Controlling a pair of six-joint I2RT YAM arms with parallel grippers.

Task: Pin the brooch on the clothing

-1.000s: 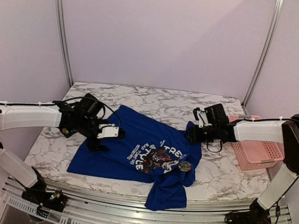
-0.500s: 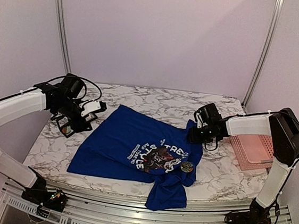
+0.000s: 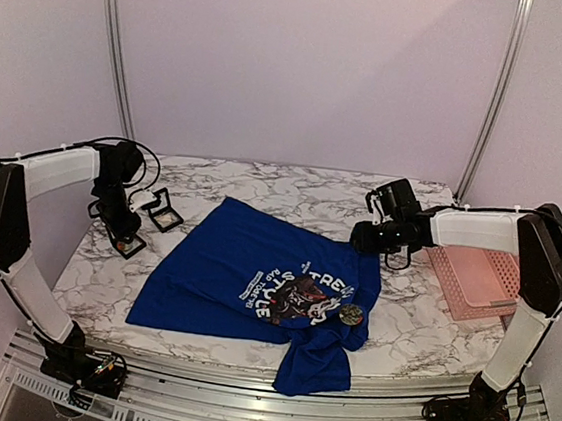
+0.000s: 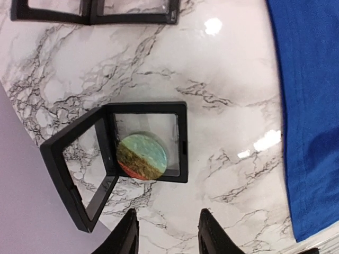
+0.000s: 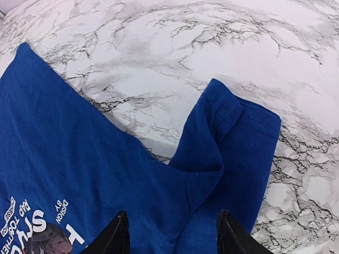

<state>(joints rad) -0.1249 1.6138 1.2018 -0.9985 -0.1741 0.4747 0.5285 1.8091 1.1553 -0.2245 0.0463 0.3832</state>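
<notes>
Left hand (image 4: 168, 236) is hovering low over the marble worktop (image 4: 228, 69), its two fingers (image 4: 126, 235) standing apart and gripping nothing. Just ahead of the fingertips one black box (image 4: 180, 140) is lying open, and one round badge (image 4: 142, 156), banded green, brown and red, is sitting inside it. Farther ahead a second black box (image 4: 95, 10) is lying open too. Off to this hand's side, toward the other arm, the clothing (image 4: 312, 106), one blue T-shirt, is lying spread on the worktop.

Over there the right hand (image 5: 172, 236) is hanging above one sleeve (image 5: 233, 127) of the clothing, its two fingers also parted and holding nothing. One brooch (image 3: 351, 313) is resting on the clothing just beside the panda print (image 3: 302, 295), nearer the arm bases than the right hand and well apart from the first hand. On the right hand's outer side one pink basket (image 3: 485, 282) is sitting at the worktop's edge.
</notes>
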